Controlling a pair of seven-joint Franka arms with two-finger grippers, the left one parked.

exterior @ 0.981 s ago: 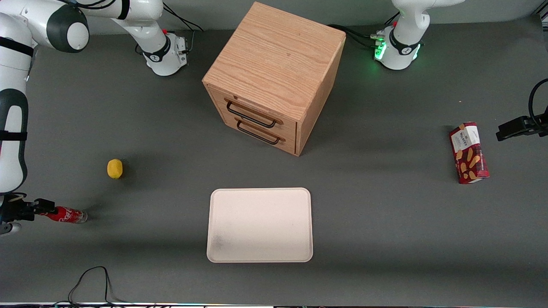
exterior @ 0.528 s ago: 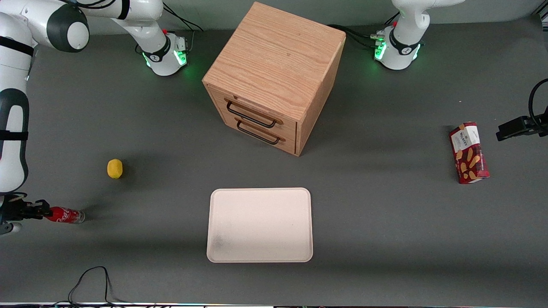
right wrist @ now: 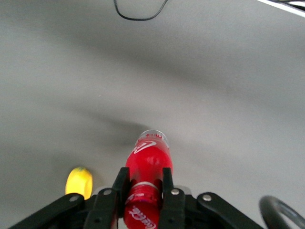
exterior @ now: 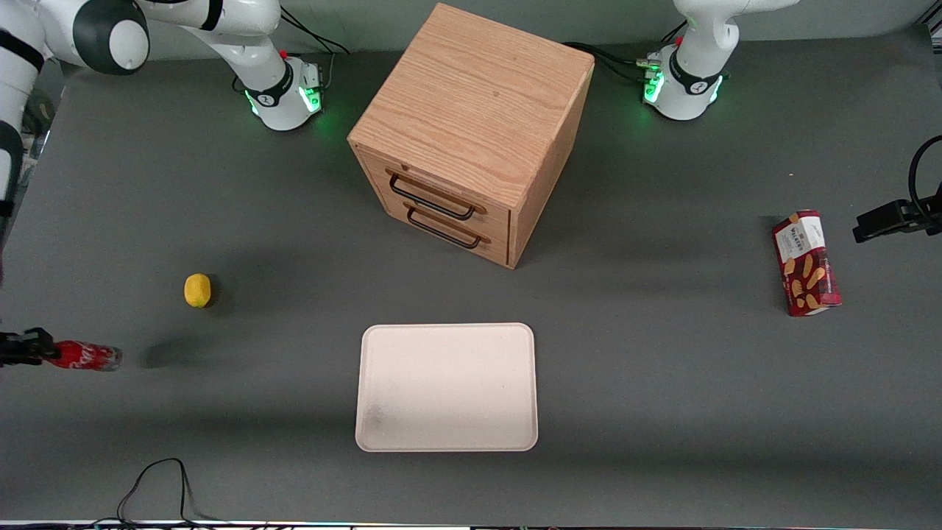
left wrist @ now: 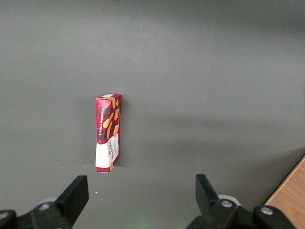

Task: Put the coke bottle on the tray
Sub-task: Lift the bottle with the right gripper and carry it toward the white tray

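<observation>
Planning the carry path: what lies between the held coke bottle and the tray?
Bare table only in the front view, from the coke bottle in the gripper to the tray; the lemon sits off that line.

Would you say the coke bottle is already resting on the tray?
No, the hand grips the coke bottle near the lemon; the tray holds nothing.

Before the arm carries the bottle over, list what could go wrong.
1. The gripper pinches the coke bottle near its cap end, the body hanging straight down; it may pivot or slip.
2. The lemon lies beside the path to the tray; a low swing could knock it.
3. Released upright, the bottle may tip over.
</observation>
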